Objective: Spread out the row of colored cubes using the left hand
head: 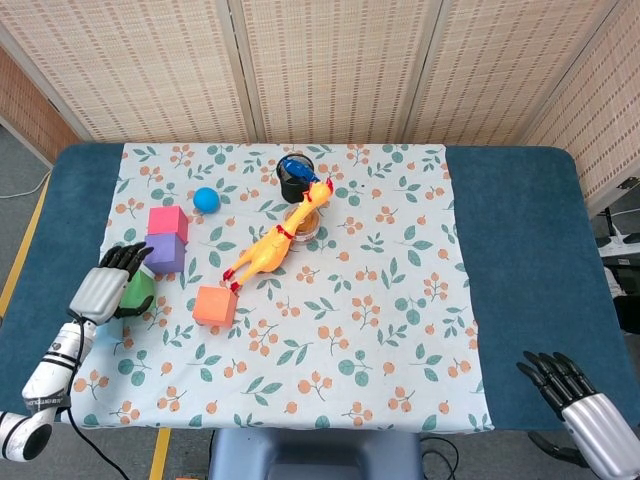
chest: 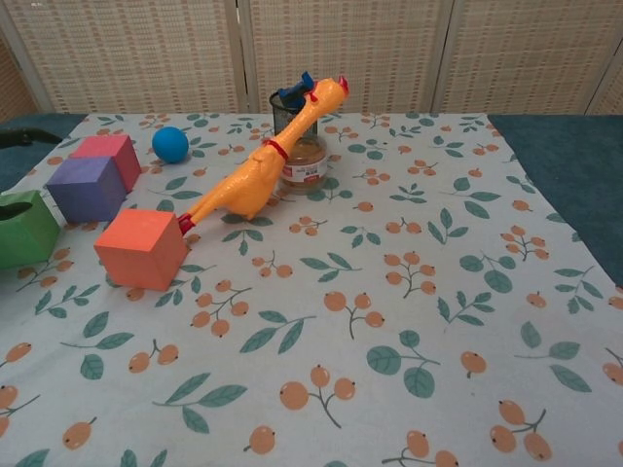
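Left hand over green cube, fingers spread, grip unclear; purple cube just beyond. Right hand open, empty.

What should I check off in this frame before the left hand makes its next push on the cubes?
1. Left hand at the row: ok, it sits over the green cube.
2. Contact with the green cube: cannot tell; the hand covers part of it in the head view, and the chest view shows only some fingers and the cube at the frame's left edge.
3. Cubes separated: not ok, the pink cube and purple cube sit close together.
4. Orange cube: ok, apart from the others.
5. Rubber chicken: ok, out of the left hand's way.
6. Right hand: ok, open, off the cloth at the table's near right corner.
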Robot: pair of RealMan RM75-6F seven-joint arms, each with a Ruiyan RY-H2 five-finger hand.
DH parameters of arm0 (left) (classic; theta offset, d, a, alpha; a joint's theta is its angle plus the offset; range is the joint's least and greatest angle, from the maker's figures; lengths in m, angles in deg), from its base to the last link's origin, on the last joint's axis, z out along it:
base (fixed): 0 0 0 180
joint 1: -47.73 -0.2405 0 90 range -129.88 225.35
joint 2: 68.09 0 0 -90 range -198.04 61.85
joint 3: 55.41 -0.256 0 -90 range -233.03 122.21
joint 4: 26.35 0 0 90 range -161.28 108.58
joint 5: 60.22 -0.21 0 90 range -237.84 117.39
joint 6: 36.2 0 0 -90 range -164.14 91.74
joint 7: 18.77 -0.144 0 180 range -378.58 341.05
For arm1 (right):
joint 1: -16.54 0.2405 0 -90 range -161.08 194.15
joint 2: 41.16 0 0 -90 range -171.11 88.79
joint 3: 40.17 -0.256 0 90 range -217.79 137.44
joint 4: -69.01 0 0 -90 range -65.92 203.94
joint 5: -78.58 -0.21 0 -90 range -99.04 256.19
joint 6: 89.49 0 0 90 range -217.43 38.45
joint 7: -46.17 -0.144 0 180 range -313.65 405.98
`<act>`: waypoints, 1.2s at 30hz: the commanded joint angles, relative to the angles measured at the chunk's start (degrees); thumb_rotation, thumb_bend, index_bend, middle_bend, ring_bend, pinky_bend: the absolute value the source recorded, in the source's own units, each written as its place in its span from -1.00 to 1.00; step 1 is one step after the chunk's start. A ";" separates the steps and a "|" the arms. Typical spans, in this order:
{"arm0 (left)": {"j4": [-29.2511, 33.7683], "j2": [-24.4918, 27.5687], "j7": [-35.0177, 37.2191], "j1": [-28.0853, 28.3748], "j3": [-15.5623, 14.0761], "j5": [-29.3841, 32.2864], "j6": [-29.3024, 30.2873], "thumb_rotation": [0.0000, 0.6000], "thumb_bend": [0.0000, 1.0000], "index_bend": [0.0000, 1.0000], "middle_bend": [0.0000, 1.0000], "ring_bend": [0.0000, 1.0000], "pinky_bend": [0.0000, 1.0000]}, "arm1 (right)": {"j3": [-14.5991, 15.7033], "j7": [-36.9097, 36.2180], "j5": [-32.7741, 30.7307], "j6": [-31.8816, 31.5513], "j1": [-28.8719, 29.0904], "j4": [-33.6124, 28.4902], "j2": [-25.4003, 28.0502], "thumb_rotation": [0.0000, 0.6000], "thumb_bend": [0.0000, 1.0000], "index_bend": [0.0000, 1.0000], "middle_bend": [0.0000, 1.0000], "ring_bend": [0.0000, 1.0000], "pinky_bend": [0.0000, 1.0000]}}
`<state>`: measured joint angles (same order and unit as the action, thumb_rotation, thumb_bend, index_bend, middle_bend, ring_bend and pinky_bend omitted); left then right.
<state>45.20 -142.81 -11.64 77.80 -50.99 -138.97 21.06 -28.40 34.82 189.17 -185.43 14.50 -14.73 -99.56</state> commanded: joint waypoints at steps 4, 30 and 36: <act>1.71 1.23 -6.25 0.16 -0.73 5.66 -5.42 0.74 -0.29 -1.00 -1.00 -0.98 -1.00 | -0.06 -0.23 0.09 -0.24 0.05 -0.06 0.07 1.00 -0.77 -1.00 -1.00 -1.00 -1.00; -9.98 -6.63 -10.94 -0.20 4.12 11.27 -0.23 1.00 -0.12 -1.00 -0.92 -0.05 -0.95 | 0.17 0.05 0.19 -0.20 -0.10 -0.31 0.25 1.00 -0.77 -1.00 -1.00 -1.00 -1.00; -16.15 -8.68 -15.40 1.10 7.12 17.68 -3.34 1.00 -0.16 -1.00 -0.92 -0.25 -0.93 | 0.22 0.72 0.20 0.03 -0.16 -0.45 0.32 1.00 -0.77 -1.00 -1.00 -1.00 -1.00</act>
<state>31.35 -150.33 -25.16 78.30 -45.04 -123.56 19.57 -28.18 35.54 189.37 -185.40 14.34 -15.18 -99.24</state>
